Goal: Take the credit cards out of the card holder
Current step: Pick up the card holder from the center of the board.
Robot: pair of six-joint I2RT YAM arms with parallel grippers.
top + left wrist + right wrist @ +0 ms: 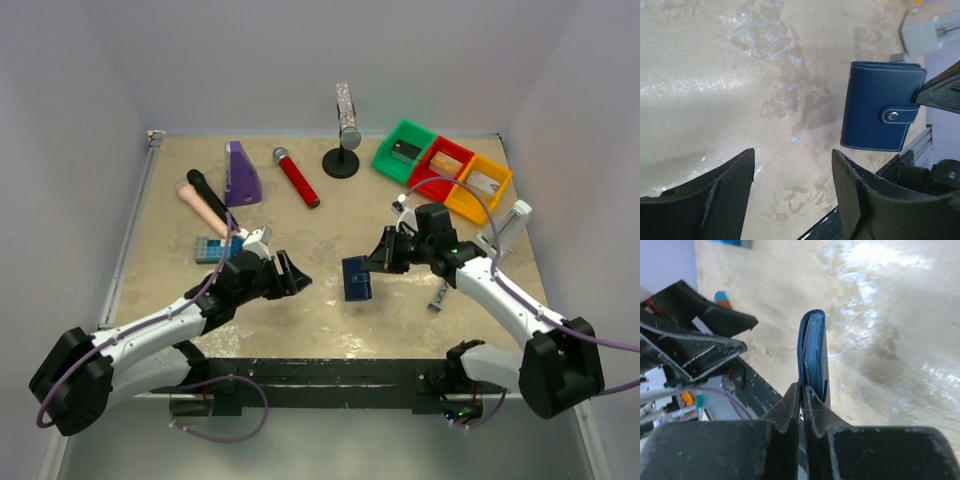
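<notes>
The card holder (357, 278) is a dark navy wallet held off the table near the middle. It is folded shut in the left wrist view (880, 105), its tab snapped down over a silver stud. My right gripper (384, 260) is shut on one thin edge of it (802, 387), and from there the card holder (812, 355) shows edge-on with pale blue layers inside. The credit cards are hidden inside it. My left gripper (296, 274) stands open to the left, apart from the holder, with only bare table between its fingers (792, 155).
A studded blue toy-brick block (212, 249) lies behind the left arm. Further back are a black and a pink handle (205, 200), a purple piece (241, 173), a red microphone (297, 177) and a black stand (343, 150). Green, red and yellow bins (440, 165) sit back right, with a grey-white device (505, 228) nearby.
</notes>
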